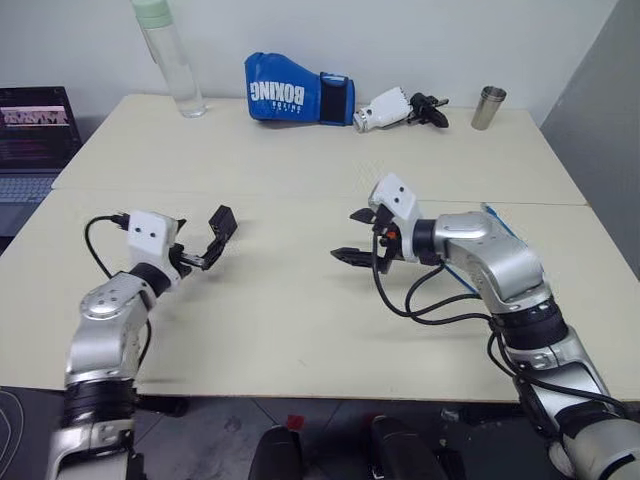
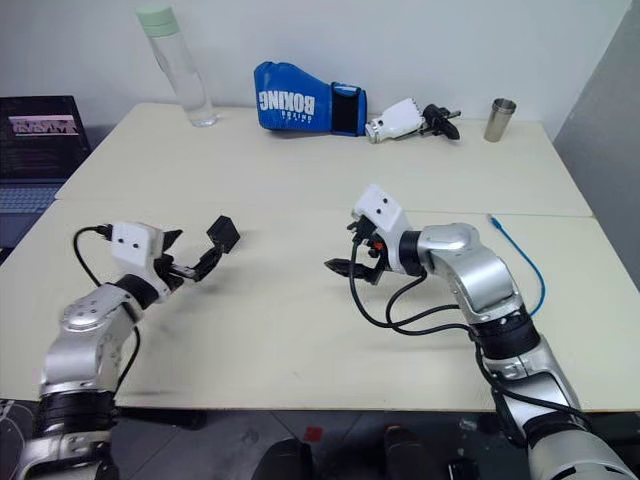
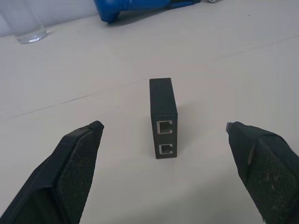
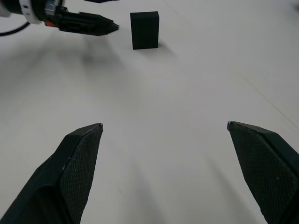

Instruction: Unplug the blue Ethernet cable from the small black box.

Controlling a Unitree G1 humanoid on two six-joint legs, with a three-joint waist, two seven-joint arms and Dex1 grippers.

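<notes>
The small black box (image 3: 163,116) stands upright on the table just past my left gripper (image 1: 197,240), with two empty ports facing the wrist. It is also visible as the small black box (image 1: 222,218) in the head view. The left gripper's fingers (image 3: 74,158) are spread wide and open, touching nothing. The blue Ethernet cable (image 2: 520,250) lies loose on the table to the far right, apart from the box and partly behind my right arm. My right gripper (image 1: 355,236) hovers mid-table, open and empty, pointing toward the box (image 4: 145,30).
At the back of the table lie a blue boxing glove (image 1: 295,95), a clear bottle (image 1: 170,55), a white-and-black device (image 1: 400,108) and a metal cup (image 1: 488,107). A laptop (image 1: 35,140) sits off the left edge. Black arm cables (image 1: 430,300) hang under my right wrist.
</notes>
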